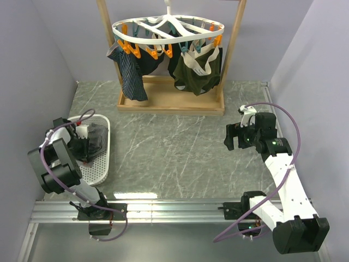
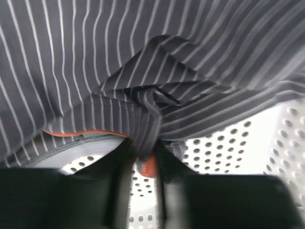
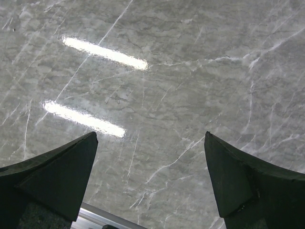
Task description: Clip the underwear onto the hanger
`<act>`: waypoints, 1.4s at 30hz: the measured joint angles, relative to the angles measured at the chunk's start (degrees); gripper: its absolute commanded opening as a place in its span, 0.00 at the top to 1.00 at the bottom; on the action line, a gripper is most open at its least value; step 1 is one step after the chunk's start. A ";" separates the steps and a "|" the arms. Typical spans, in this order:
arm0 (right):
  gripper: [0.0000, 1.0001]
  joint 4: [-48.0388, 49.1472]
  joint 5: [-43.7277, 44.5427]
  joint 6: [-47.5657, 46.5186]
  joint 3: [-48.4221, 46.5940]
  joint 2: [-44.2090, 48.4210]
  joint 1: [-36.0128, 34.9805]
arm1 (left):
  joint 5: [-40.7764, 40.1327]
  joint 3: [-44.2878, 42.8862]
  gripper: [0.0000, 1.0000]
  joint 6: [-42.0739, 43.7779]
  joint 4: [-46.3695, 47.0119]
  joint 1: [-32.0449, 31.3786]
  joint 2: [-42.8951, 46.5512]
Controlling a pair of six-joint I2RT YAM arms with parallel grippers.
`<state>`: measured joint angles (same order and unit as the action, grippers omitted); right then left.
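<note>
We've got our left gripper (image 2: 147,168) pinched on a fold of the underwear (image 2: 143,67), sitting in the white basket (image 1: 101,164) at lower left. Our right gripper (image 3: 150,176) gapes wide. We lift straight so the fold doesn't slip.

Left tool (image 2: 147,164) low, jaws tight together; right tool (image 3: 151,140) aloft, jaws wide apart.
</note>
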<state>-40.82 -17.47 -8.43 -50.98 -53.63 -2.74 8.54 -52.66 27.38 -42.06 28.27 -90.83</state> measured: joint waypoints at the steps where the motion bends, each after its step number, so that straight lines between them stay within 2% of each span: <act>1: 0.00 0.00 0.00 0.00 0.00 -0.02 0.00 | 0.52 -0.46 0.83 -0.11 -0.33 0.09 -0.07; 2: 0.00 0.00 -0.02 0.00 0.00 -0.04 0.00 | 1.18 -1.03 0.92 -0.22 -1.03 0.02 -0.07; 5: 0.00 -0.04 -0.24 0.00 0.00 -0.37 0.00 | 4.11 -5.33 1.00 -0.22 -6.51 -0.26 0.22; 14: 0.00 -0.92 -2.19 -0.04 -2.36 -2.23 0.00 | 17.05 -41.03 1.00 -0.26 -25.09 -1.84 5.64; 18: 0.00 -1.29 -3.23 -0.24 -4.48 -3.06 0.00 | 22.82 -50.36 1.00 -1.84 -29.03 -8.96 8.15; 25: 0.00 -2.82 -4.35 -1.03 -9.01 -3.56 0.00 | 29.46 -52.41 1.00 -9.99 -30.18 -32.17 10.62; 29: 0.01 -3.39 -4.72 -1.97 -9.79 -3.13 0.00 | 29.68 -49.66 1.00 -15.39 -24.63 -42.97 11.13; 32: 0.04 -3.93 -4.81 -2.84 -9.66 -2.47 0.00 | 28.70 -43.30 0.99 -18.69 -18.64 -52.22 11.32; 36: 0.09 -4.39 -5.46 -4.44 -8.50 -0.94 0.00 | 27.23 -36.13 0.95 -21.53 -12.52 -61.72 6.23; 39: 0.14 -5.20 -5.62 -5.75 -7.45 -0.04 0.00 | 25.44 -34.16 0.92 -23.19 -8.50 -67.08 -0.13; 42: 0.19 -5.75 -5.31 -6.99 -6.73 0.20 0.00 | 24.96 -34.07 0.83 -24.22 -3.91 -71.49 -6.38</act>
<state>-46.57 -22.79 -15.42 -57.71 -53.43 -2.74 33.50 -86.74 3.16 -45.98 -43.22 -97.21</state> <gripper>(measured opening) 0.834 0.127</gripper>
